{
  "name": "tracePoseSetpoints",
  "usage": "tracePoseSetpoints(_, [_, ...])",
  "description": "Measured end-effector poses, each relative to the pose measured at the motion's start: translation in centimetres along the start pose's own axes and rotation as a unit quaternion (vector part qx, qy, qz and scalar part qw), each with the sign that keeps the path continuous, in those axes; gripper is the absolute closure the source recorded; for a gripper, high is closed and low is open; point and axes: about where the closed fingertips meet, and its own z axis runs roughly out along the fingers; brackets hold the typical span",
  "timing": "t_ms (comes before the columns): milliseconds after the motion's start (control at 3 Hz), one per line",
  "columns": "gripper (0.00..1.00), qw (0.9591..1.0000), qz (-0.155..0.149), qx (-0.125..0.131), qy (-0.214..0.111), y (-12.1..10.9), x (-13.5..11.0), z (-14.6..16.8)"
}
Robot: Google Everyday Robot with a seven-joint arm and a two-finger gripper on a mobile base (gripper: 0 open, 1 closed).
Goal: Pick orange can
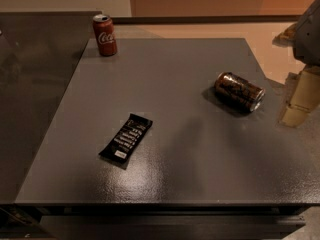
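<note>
The orange can [239, 91] lies on its side on the right part of the grey table [175, 149]. Its body is dark orange-brown and black with shiny silver ends. My gripper [301, 98] is at the right edge of the view, to the right of the can and apart from it. One pale yellowish finger [300, 101] shows below the grey arm housing [309, 31].
A red Coca-Cola can [105, 34] stands upright at the table's far left corner. A black snack bar wrapper [126, 140] lies flat at left of centre. A dark surface [30, 84] adjoins the table on the left. The table's front edge is near the bottom.
</note>
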Motion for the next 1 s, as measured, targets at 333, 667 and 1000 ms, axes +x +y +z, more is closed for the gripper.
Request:
tracePoseSetpoints(333, [0.00, 1.0000, 0.004, 0.001, -0.004, -0.3, -0.1, -0.1])
tracePoseSetpoints(667, [0.00, 0.9999, 0.016, -0.002, 0.004, -1.6, -0.5, 1.3])
tracePoseSetpoints(1000, [0.00, 0.9991, 0.039, -0.008, 0.014, -3.5, -1.2, 3.8])
